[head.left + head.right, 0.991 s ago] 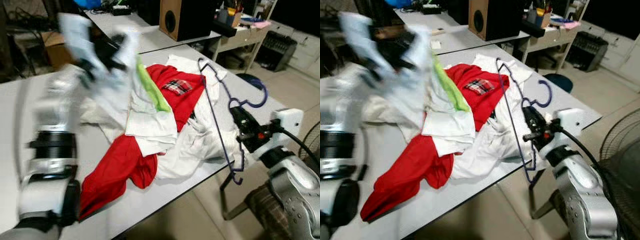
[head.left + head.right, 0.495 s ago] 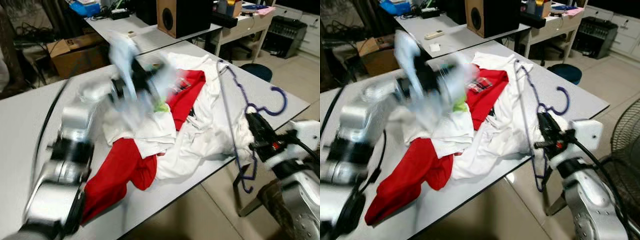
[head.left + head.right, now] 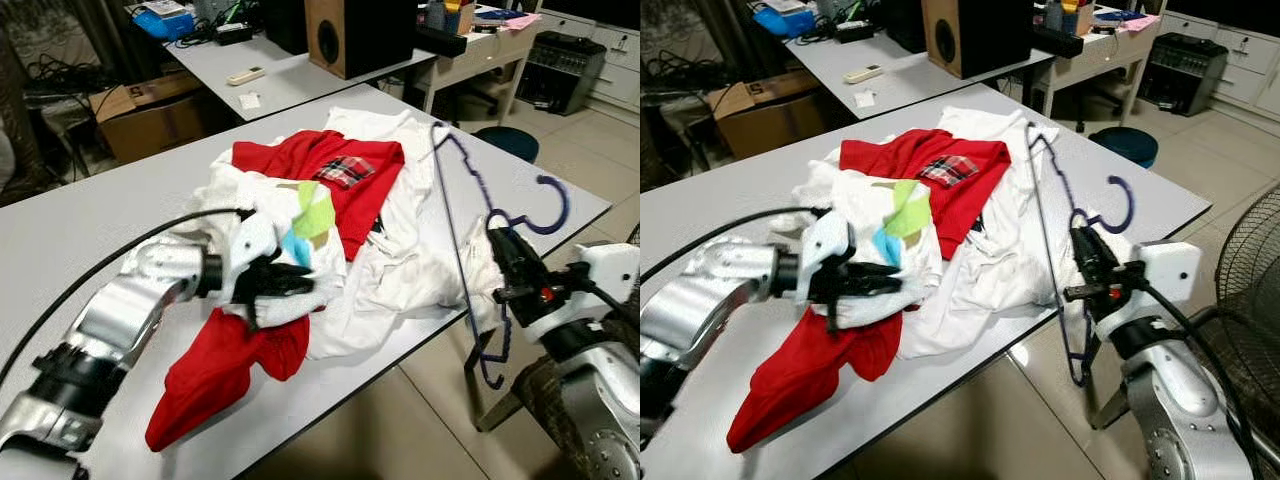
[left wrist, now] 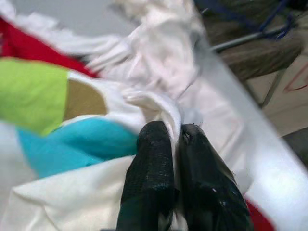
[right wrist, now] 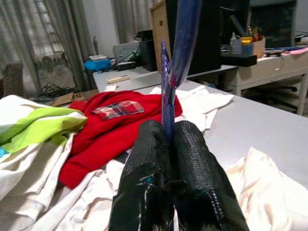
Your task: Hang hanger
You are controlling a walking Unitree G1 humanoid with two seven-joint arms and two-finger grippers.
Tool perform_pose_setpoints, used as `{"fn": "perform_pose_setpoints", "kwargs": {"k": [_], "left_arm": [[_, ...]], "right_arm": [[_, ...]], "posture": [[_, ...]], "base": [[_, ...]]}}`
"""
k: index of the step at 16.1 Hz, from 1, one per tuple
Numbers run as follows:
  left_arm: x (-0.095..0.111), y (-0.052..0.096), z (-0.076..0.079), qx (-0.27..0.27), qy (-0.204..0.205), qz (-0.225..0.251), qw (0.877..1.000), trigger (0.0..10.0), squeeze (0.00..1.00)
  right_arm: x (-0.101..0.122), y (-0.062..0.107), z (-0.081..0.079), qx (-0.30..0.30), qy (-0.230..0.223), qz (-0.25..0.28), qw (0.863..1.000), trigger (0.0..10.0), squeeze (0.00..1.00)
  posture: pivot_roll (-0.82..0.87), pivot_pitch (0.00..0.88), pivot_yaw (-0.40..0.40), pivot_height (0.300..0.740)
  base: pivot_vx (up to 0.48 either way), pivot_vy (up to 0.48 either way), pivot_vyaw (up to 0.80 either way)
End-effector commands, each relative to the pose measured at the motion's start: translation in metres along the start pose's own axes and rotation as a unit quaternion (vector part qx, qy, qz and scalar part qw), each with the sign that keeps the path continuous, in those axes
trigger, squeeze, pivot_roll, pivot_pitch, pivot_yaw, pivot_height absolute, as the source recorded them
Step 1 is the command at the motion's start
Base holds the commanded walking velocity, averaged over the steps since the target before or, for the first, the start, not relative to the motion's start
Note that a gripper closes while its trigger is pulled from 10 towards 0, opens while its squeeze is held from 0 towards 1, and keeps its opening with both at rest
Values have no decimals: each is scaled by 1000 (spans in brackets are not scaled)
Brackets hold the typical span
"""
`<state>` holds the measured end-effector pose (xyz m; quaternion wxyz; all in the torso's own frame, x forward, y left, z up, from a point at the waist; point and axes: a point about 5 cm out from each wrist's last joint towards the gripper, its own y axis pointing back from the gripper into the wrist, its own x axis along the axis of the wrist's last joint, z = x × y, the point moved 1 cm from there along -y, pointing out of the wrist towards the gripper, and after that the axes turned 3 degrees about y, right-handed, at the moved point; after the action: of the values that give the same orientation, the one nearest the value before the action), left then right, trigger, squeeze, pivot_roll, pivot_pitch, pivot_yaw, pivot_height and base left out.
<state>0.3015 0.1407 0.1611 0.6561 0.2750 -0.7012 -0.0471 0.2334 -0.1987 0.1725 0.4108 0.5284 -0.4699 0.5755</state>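
A dark blue wire hanger [image 3: 452,232] stands upright at the table's right front edge, its hook [image 3: 552,205] pointing right. My right gripper [image 3: 508,262] is shut on it just below the hook; in the right wrist view the hanger [image 5: 168,82] rises from between the pinched fingers [image 5: 147,144]. My left gripper [image 3: 290,283] lies low on the clothes pile, shut on a white garment [image 3: 262,205] with green and blue patches. The left wrist view has that gripper [image 4: 172,132] pinching a fold of the white cloth [image 4: 154,103].
The pile on the grey table [image 3: 90,215] also holds a red shirt [image 3: 340,175], a white shirt [image 3: 420,265] and red cloth [image 3: 225,365] by the front edge. Behind are a second table [image 3: 290,75], a speaker [image 3: 360,35] and a box [image 3: 150,110]. A fan [image 3: 1252,285] stands right.
My left arm has swung down from a raised position and now rests on the pile with the white garment. The right gripper keeps the hanger; the camera has shifted a little.
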Motion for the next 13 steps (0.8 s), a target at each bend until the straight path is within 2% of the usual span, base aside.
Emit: {"fn": "perform_pose_setpoints", "kwargs": {"k": [1,2,5,7,9,11,13], "left_arm": [[1,3,1,10,-8,-2,1000,10000,0],[3,4,4,3,3,12,1000,10000,1000],[14,9,24,-64,25,67,995,10000,1000],[23,8,29,-77,38,109,990,10000,1000],[35,10,26,-64,40,147,986,10000,1000],[48,16,17,-33,55,196,978,10000,1000],[48,18,7,6,65,198,978,10000,1000]], "right_arm": [[6,-2,-3,9,12,9,1000,10000,0],[6,-2,-2,10,12,8,1000,10000,0],[9,-3,1,7,16,11,1000,10000,0],[9,-4,3,6,17,12,1000,10000,0],[10,-5,5,6,17,14,1000,10000,0],[12,-10,4,9,17,17,1000,10000,0],[12,-9,3,10,17,16,1000,10000,0]], "posture": [[-82,0,80,740],[-83,0,78,740],[-89,0,72,740],[-86,0,69,740],[-78,0,61,740],[-73,0,58,740],[-78,0,60,740]], "base": [[0,0,0],[0,0,0],[0,0,0],[0,0,0],[0,0,0],[0,0,0],[0,0,0]]}}
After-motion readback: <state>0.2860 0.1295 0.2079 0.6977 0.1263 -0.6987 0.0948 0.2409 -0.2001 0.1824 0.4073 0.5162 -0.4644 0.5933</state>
